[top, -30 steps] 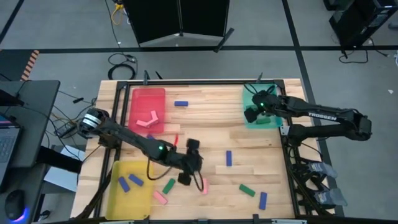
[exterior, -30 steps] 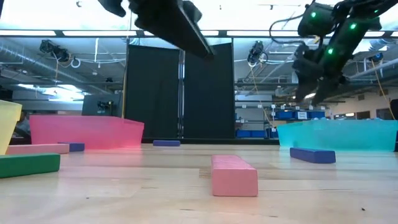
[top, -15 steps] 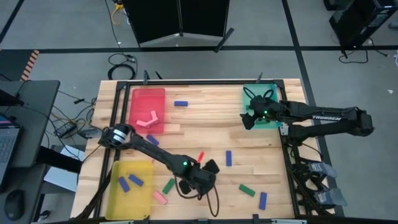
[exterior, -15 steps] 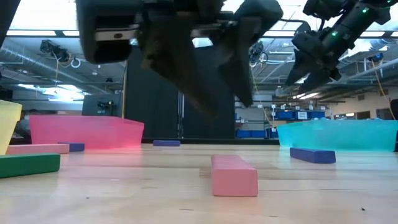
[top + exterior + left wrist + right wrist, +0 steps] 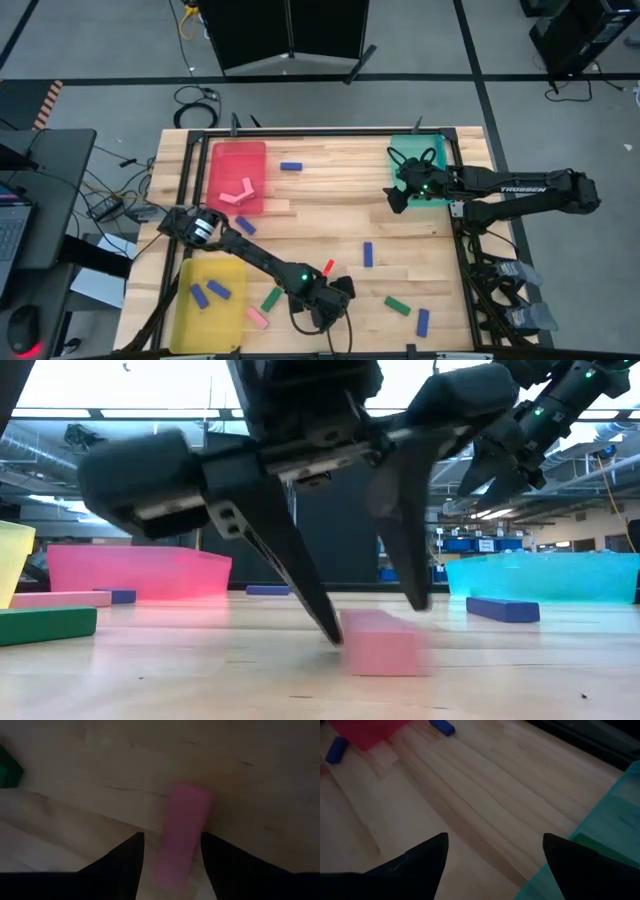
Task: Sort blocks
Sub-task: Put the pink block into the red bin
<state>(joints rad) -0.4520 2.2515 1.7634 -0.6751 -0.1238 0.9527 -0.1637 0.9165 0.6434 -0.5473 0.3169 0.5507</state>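
From above, the left gripper [image 5: 330, 296] reaches low over the near middle of the wooden table [image 5: 330, 195], hiding the small pink rectangular block beneath it, while the right gripper [image 5: 398, 190] hangs at the inner edge of the teal plastic tray [image 5: 432, 150]. Other blocks lie scattered: a green bar [image 5: 271, 298] and a pink bar [image 5: 258, 318] just left of the left gripper, a blue bar [image 5: 367, 254] to its right, and two blue bars in the yellow tray [image 5: 208, 312]. In the low view the pink block [image 5: 377, 642] lies flat on the table with the left gripper's dark fingers [image 5: 285, 555] spread either side of it (tips at table height, apparently not yet pressing it). The left wrist view shows the blurred block [image 5: 182, 827] between the parted fingers. The right wrist view shows its fingers [image 5: 422, 857] wide apart over bare wood beside the teal tray.
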